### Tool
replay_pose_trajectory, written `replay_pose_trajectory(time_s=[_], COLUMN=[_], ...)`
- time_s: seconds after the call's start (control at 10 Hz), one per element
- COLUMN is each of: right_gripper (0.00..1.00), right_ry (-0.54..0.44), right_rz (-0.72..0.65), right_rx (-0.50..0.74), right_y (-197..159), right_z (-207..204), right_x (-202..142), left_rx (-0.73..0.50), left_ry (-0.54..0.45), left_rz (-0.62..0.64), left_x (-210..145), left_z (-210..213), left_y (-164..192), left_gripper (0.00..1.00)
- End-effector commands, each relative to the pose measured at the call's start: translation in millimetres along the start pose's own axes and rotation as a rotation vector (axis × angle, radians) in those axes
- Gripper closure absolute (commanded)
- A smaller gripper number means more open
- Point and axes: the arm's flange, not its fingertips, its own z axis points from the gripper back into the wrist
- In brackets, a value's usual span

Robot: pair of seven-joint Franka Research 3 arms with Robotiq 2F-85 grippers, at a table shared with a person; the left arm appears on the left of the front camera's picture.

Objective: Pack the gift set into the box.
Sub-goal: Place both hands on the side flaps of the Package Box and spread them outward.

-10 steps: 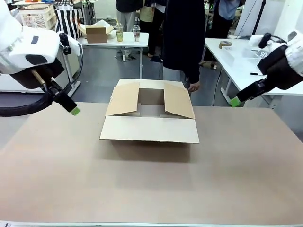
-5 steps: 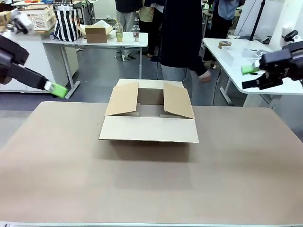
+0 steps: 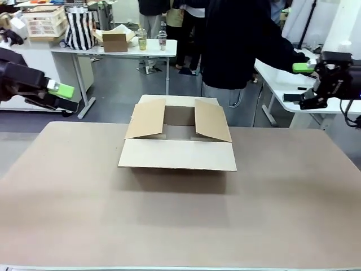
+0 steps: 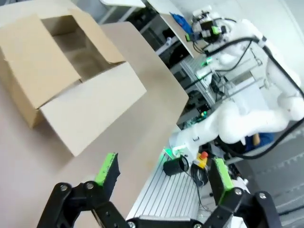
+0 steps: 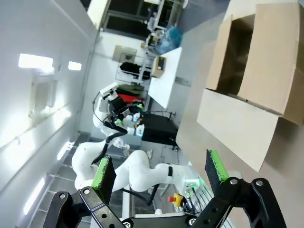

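Apparently well beyond left gripper point(image 4: 164, 167), box point(image 4: 90, 102)

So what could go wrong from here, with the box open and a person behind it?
1. The side flaps of the box lean inward over its opening, so an item lowered in could catch on them.
2. The person's arm reaches close to the open right claw; a swing there might hit it.
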Motion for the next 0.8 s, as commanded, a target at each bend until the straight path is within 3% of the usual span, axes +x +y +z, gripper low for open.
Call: replay_pose_trajectory(time_s=[0.0,0.2,0.4,0.5,0.6,0.7], right_gripper=[0.0,0.0,0.0,0.0,0.0,0.0], right_ry=[0.008,0.008,0.008,0.008,0.008,0.008], right_rz=[0.07,0.07,0.07,0.07,0.07,0.07], right_rx=[-0.012,-0.012,-0.012,-0.012,-0.012,-0.012], right_y=[10.9,10.9,10.9,10.9,10.9,10.9], right_z=[4.3,4.3,4.3,4.3,4.3,4.3], right_x=[-0.8,-0.8,-0.8,-0.8,-0.8,-0.8], left_rx=[-0.023,-0.023,0.043,0.183,0.421,0.584], left_ry=[-0.003,-0.003,0.071,0.162,0.261,0.311], left_rz=[-0.048,-0.048,0.01,0.057,0.099,0.128], left_x=[1.2,1.2,9.3,29.8,60.0,83.7], left_z=[3.8,3.8,-5.0,-21.9,-50.3,-81.2], left_y=[-2.2,-2.2,-21.2,-38.6,-47.4,-44.6], left_gripper=[0.0,0.0,0.0,0.0,0.0,0.0])
